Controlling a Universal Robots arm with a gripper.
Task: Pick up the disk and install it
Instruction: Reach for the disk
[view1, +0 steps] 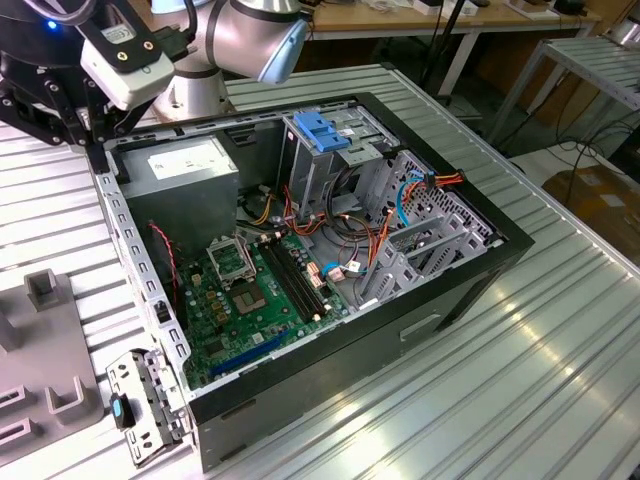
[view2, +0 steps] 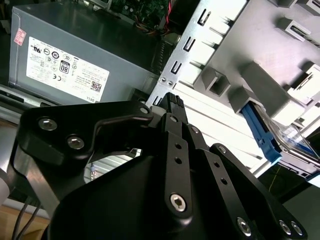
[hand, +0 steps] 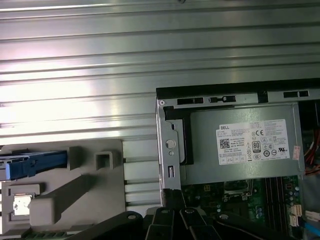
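The disk (hand: 35, 165) lies on a grey fixture plate (hand: 80, 197) beside the open computer case, its bright blue side rail facing the camera. In the second wrist view the disk (view2: 262, 136) shows the same blue rail with a silvery slab behind it. My gripper (view2: 169, 103) hangs over the case's metal edge, between the fixture and the power supply, with its black fingers closed together and nothing between them. It stands apart from the disk. In the exterior view my gripper (view1: 97, 150) sits at the case's far left corner.
The open case (view1: 480, 260) holds a grey power supply (view1: 190, 170), a green motherboard (view1: 250, 290) and a tall grey drive cage with a light-blue latch (view1: 325, 130). Loose orange and blue cables run beside the cage. A ribbed metal table (view1: 520, 380) surrounds the case.
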